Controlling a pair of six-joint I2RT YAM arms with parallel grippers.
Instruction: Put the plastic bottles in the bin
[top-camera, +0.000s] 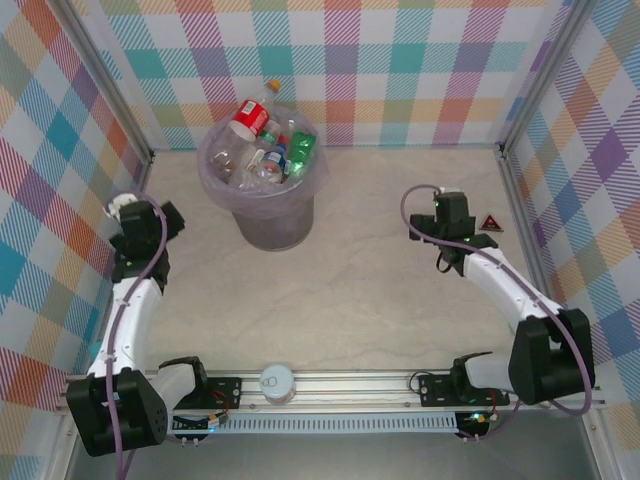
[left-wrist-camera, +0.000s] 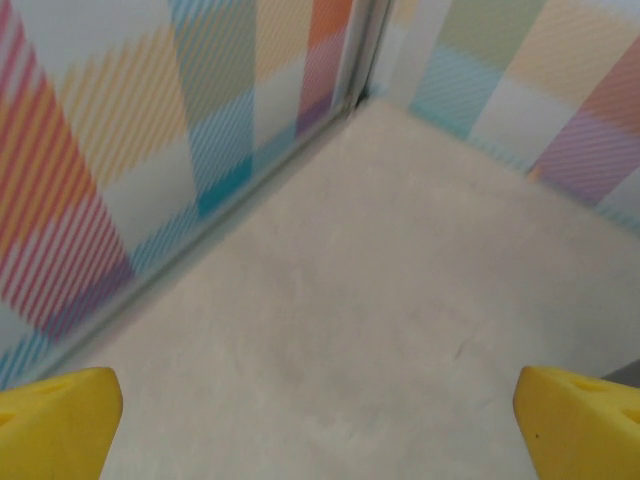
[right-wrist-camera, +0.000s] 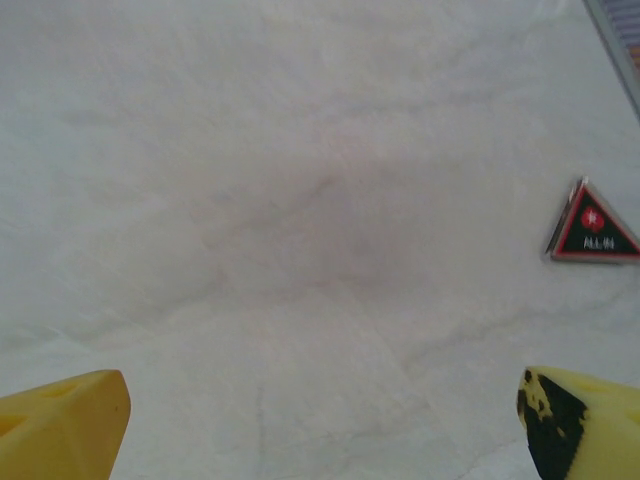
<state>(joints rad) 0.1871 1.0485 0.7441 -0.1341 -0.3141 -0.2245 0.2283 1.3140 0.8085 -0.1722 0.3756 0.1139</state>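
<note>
The round greyish-purple bin, lined with a translucent lilac plastic bag, stands upright on the pale, marbled beige surface, near the far wall. The small plastic bottles lie heaped inside the bin, up to its rim. A clear one with a red label and an orange cap pokes above the bin's far edge. A green one leans at the bin's right side, and a blue-labelled one lies near its middle.

The white left arm reaches up to the left of the bin, well apart from it and close to the pastel plaid side wall. The left jaws stand wide open with nothing between them. In the wrist view their yellow fingertips hang over bare surface.

The white right arm lies to the right of the bin, also well apart. The right jaws gape wide as well and hold nothing. One of their yellow fingertips carries a black patch. A small red-and-black triangular marker lies flat on the surface, farther right of the bin than these jaws.

A white round canister with a grey lid sits on the near side of the bin, well apart from it, at the metal rail.
</note>
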